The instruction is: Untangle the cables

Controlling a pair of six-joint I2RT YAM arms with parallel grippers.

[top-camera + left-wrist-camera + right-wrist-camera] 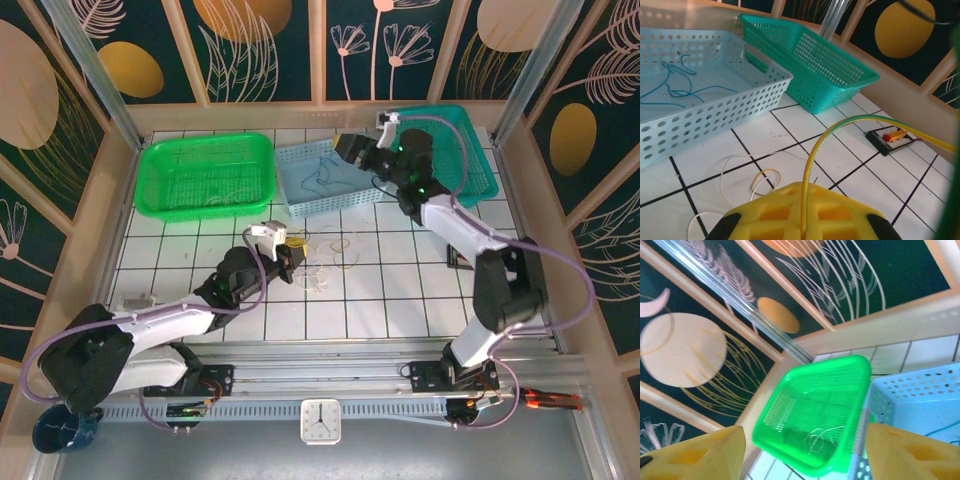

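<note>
Left hand (287, 248) clenched on the thin yellow wire (865, 117); right hand (345, 148) released, nothing between its fingers.

You look to be partway through the separating. Your left hand holds the yellow wire over the middle of the white tiled surface (400, 300), just beside the whitish and tan wire loops (338, 252). Your right hand hangs over the pale blue perforated basket (715, 107) at the far edge, where the dark blue wire (684, 93) lies. Your next move probably calls for drawing the yellow wire away slowly so it slips free without dragging the loops. Count: two hands; three baskets, with the bright green mesh basket (160, 185) toward the far left corner and the teal mesh basket (830, 70) toward the far right corner; one blue wire and one yellow. The whitish wire (822, 436) in the green basket and the loops on the surface are too tangled to count.
</note>
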